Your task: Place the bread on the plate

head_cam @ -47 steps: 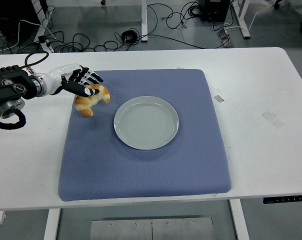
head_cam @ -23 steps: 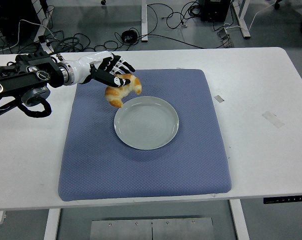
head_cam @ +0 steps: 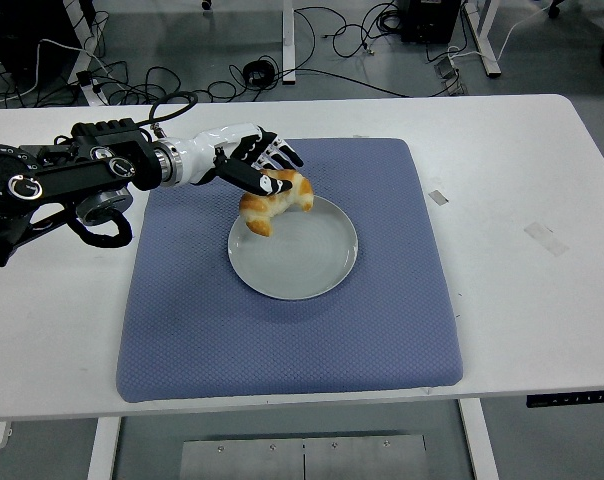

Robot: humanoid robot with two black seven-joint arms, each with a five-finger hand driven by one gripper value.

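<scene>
My left hand [head_cam: 265,168] is shut on the bread, a golden croissant [head_cam: 275,203]. It holds the croissant over the upper left part of the pale round plate [head_cam: 302,265]. I cannot tell whether the croissant touches the plate. The plate sits in the middle of a blue mat [head_cam: 282,330]. The left arm reaches in from the left edge. The right arm is out of view.
The mat lies on the white table [head_cam: 522,290]. Small tape marks [head_cam: 438,197] lie on the table right of the mat. Cables and table legs show on the floor beyond the far edge.
My left hand has carried the croissant to the right, from the mat's upper left corner to over the plate's upper left part.
</scene>
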